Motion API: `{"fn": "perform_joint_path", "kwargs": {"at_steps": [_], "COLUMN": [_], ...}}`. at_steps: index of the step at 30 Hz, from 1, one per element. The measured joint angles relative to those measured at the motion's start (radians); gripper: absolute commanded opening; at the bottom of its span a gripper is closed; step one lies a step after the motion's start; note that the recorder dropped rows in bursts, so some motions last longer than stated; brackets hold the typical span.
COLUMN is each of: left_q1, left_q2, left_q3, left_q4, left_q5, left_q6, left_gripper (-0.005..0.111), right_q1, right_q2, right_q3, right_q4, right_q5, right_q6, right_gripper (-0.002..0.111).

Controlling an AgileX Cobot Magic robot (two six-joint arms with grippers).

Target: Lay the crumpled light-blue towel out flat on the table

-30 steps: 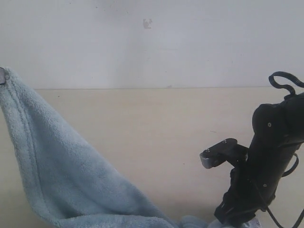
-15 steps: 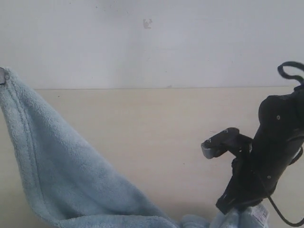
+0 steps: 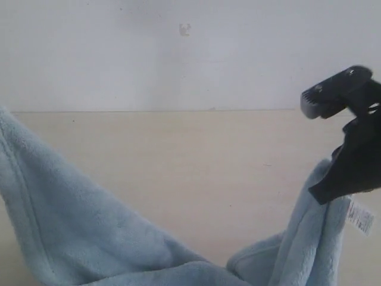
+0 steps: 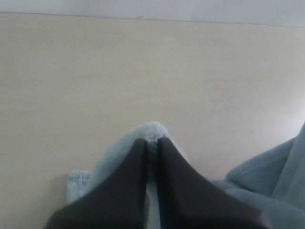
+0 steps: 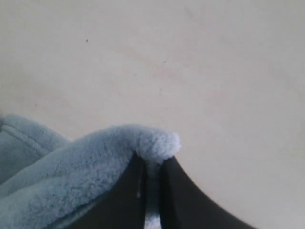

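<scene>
Hanging towel [image 3: 89,226]: light blue and fluffy, lifted at two ends above the table [image 3: 196,161] and sagging between them in a deep swag. Its low middle drops out of the bottom of the exterior view, so I cannot tell whether it touches the table.
Left gripper [image 4: 151,143]: nearly closed, with only a thin slit between the dark fingers [image 4: 124,186]. A rounded fold of towel is pinched in that slit, and bare table lies beyond the tip.
Right gripper [image 5: 152,160]: closed to a narrow slit on a plush corner of the towel, which bulges past the fingertips [image 5: 176,191]. It is held up off the table, over its right side.
Label [image 3: 359,217]: small, white and printed, dangling from the towel just below the Right gripper.
Table: pale cream, bare behind the towel as far back as the wall.
Wall [image 3: 178,65]: white, rising from the table's far edge, with a small grey mark [image 3: 185,29] high up.
</scene>
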Motion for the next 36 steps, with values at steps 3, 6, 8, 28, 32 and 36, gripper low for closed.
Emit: {"fn": "perform_joint_path", "kwargs": {"at_steps": [3, 6, 8, 28, 32, 36], "left_q1": [0.000, 0.000, 0.000, 0.000, -0.022, -0.063], "left_q2": [-0.070, -0.136, -0.172, -0.523, -0.545, -0.562], "left_q3": [0.000, 0.000, 0.000, -0.069, -0.071, -0.071], "left_q4": [0.135, 0.265, 0.325, 0.656, 0.798, 0.860], "left_q5": [0.002, 0.023, 0.039, 0.206, 0.277, 0.286], "left_q6": [-0.116, -0.235, -0.288, -0.651, -0.698, -0.703], "left_gripper": [0.004, 0.004, 0.004, 0.004, 0.004, 0.004], "right_q1": [0.000, 0.000, 0.000, -0.002, -0.002, -0.002], "right_q2": [-0.124, -0.252, -0.321, -0.722, -0.756, -0.793], "right_q3": [0.000, 0.000, 0.000, 0.000, 0.000, 0.000], "right_q4": [-0.059, -0.118, -0.133, -0.278, -0.311, -0.345], "right_q5": [0.023, 0.071, 0.108, 0.261, 0.281, 0.297], "right_q6": [0.054, 0.103, 0.119, 0.222, 0.277, 0.335], "right_gripper": [0.000, 0.000, 0.000, 0.000, 0.000, 0.000]}}
